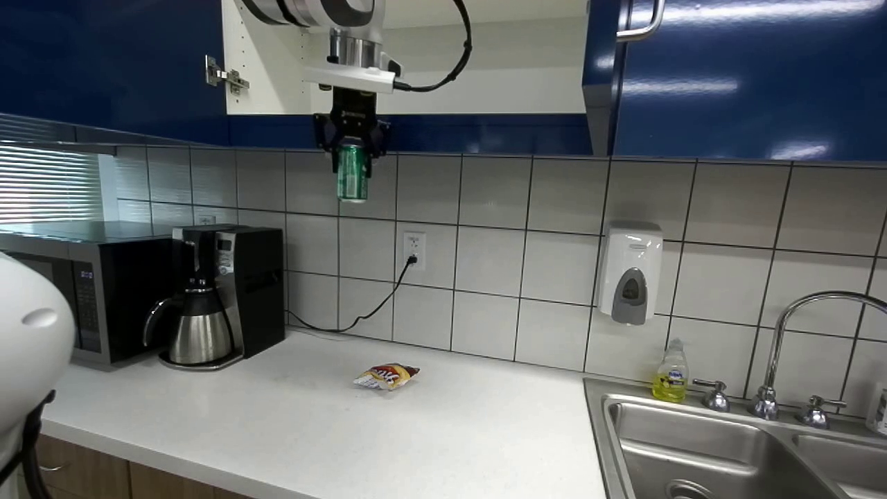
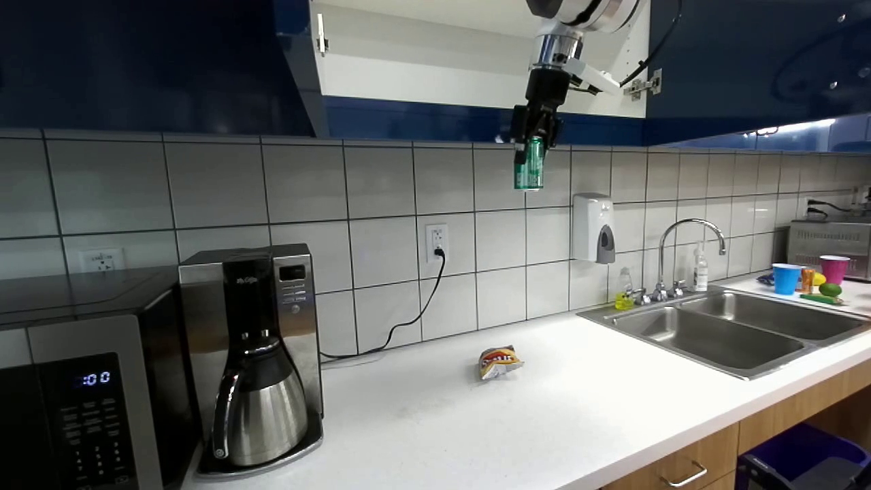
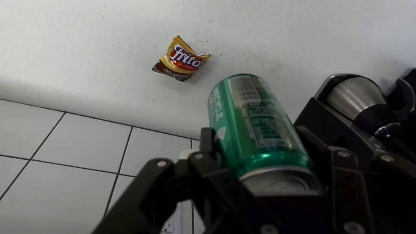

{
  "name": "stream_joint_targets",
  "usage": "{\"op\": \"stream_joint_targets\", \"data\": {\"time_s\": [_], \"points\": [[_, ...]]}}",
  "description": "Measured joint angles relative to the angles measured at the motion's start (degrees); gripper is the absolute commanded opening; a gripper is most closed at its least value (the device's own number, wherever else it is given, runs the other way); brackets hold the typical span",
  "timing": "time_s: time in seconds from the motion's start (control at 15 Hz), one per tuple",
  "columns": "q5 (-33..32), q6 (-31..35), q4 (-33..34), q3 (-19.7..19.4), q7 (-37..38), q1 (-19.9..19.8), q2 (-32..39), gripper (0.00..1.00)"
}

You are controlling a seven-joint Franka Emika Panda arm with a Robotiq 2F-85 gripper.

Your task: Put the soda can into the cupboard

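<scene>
- Black gripper (image 3: 258, 139), nearest the wrist camera, is clamped on the soda can (image 1: 352, 181) from both sides.
- Soda can: green, silvery end toward the gripper, with a barcode and the word RECYCLE on its wall. It hangs upright above the bench (image 1: 450, 430), outside the cupboard (image 1: 485, 133).
- Cupboard: over the bench's back edge, open, glossy dark blue with a pale interior.
- Bench: white, finely speckled; a Fritos bag (image 1: 387, 376) lies nearer its back edge than its front edge.
- Tiled wall (image 1: 488, 263), rising from the back edge: an outlet (image 1: 411, 242) with a black cord (image 1: 360, 319), and a soap dispenser (image 1: 631, 274).
- Along the back edge, away from the sink (image 1: 607, 443): a coffee maker (image 1: 262, 291), its steel coffee pot (image 1: 201, 329) in place, just beside a microwave (image 1: 118, 298).
- Sink: steel, double, set into the bench; faucet (image 2: 661, 267) and dish soap bottle (image 1: 670, 380) stand along its back rim.
- Past it: a blue cup (image 2: 786, 279) and a pink cup (image 2: 833, 269).
</scene>
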Motion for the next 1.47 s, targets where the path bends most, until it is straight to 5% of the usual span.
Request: {"op": "stream_joint_targets", "data": {"time_s": [0.67,1.47], "points": [[-2.34,-9.18,8.7,-0.44,3.22,0.0,-1.18,0.39],[-2.45,-10.26,16.93,-0.44,6.13,0.52,0.74,0.39]]}}
